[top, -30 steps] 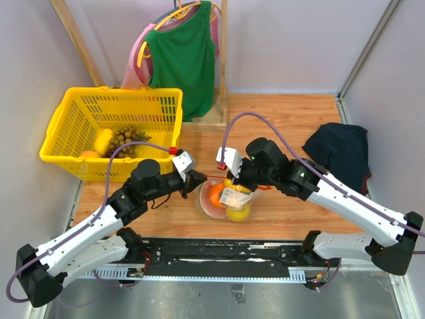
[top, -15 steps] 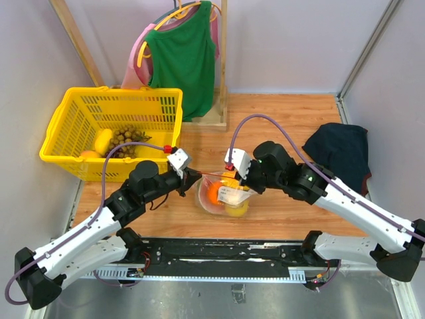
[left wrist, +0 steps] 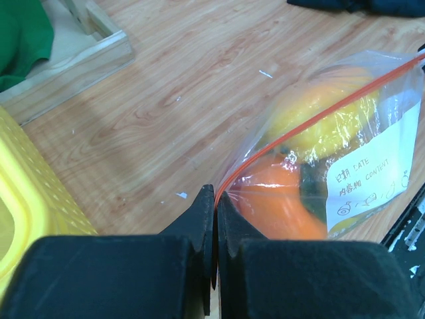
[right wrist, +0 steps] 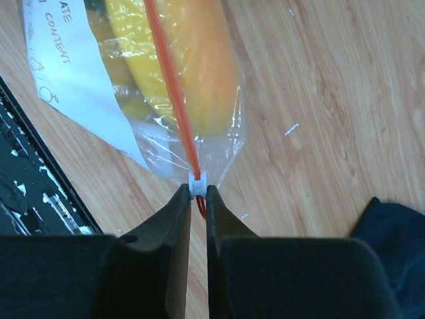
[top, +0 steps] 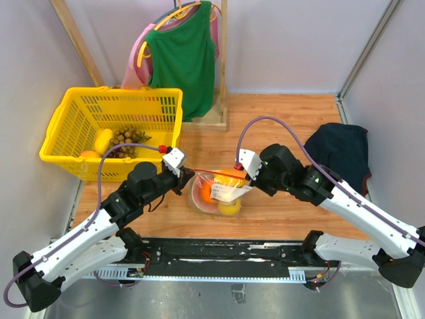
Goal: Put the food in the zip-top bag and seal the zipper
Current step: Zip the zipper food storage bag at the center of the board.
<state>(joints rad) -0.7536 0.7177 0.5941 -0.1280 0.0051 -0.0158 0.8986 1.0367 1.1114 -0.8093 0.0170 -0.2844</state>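
The clear zip-top bag (top: 219,191) hangs between both grippers above the wooden table, with yellow and orange toy food (left wrist: 332,126) inside and a white label on its side. Its red-orange zipper (top: 216,173) runs taut from one gripper to the other. My left gripper (top: 188,174) is shut on the zipper's left end (left wrist: 216,196). My right gripper (top: 248,174) is shut on the white slider (right wrist: 197,184) at the zipper's right end. The zipper (right wrist: 171,86) and the food (right wrist: 192,60) also show in the right wrist view.
A yellow basket (top: 109,129) with more toy food stands at the back left. A wooden rack with green and pink garments (top: 182,56) stands behind. A dark navy cloth heap (top: 339,149) lies at the right. A black rail (top: 226,252) runs along the near edge.
My right gripper has moved right along the zipper with the slider, and my left gripper has shifted slightly left. The zipper is now drawn taut and the bag hangs at about the same height.
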